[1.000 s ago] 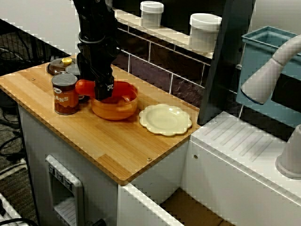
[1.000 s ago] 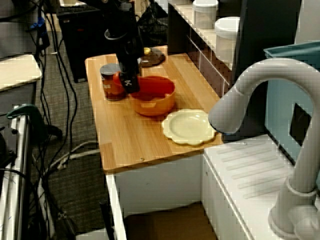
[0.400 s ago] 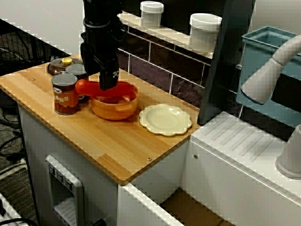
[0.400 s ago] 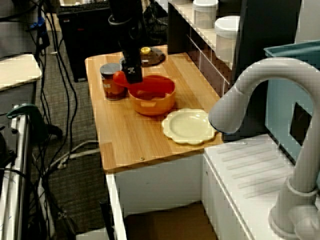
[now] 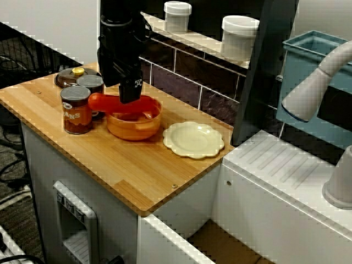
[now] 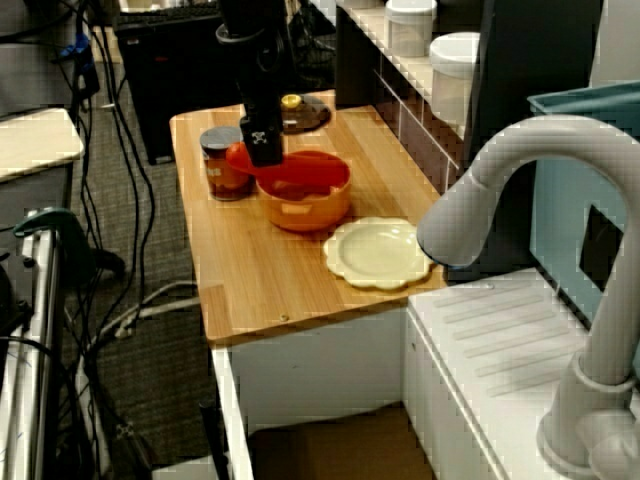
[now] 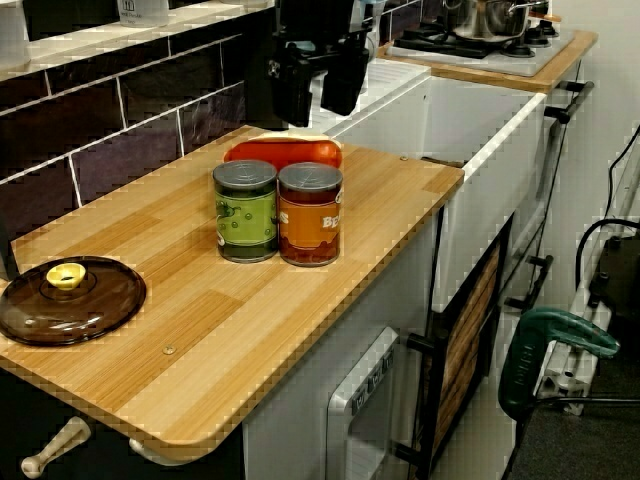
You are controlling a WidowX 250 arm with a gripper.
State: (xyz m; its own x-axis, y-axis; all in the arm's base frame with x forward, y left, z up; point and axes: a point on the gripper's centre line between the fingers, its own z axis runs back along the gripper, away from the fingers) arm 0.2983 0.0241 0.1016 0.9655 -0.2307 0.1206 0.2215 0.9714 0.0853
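My black gripper (image 5: 130, 92) hangs open just above the orange bowl (image 5: 135, 125) on the wooden counter. In the low view from the counter's end its two fingers (image 7: 291, 98) stand apart with nothing between them. A red utensil (image 5: 104, 102) lies across the bowl's rim, its rounded end sticking out to the left toward the cans. From the sink side, the gripper (image 6: 262, 150) is right over that red utensil (image 6: 300, 172) and the bowl (image 6: 305, 208). A brown bean can (image 5: 76, 110) and a green-labelled can (image 7: 245, 210) stand side by side left of the bowl.
A cream scalloped plate (image 5: 193, 138) lies right of the bowl. A brown glass lid (image 7: 68, 298) with a yellow knob rests at the counter's far left. Two white jars (image 5: 239, 36) stand on the tiled ledge behind. A white sink unit and grey faucet (image 6: 520, 200) adjoin on the right.
The gripper has risen from down at the bowl to a little above it. The red utensil stays lying across the bowl; cans and plate have not moved.
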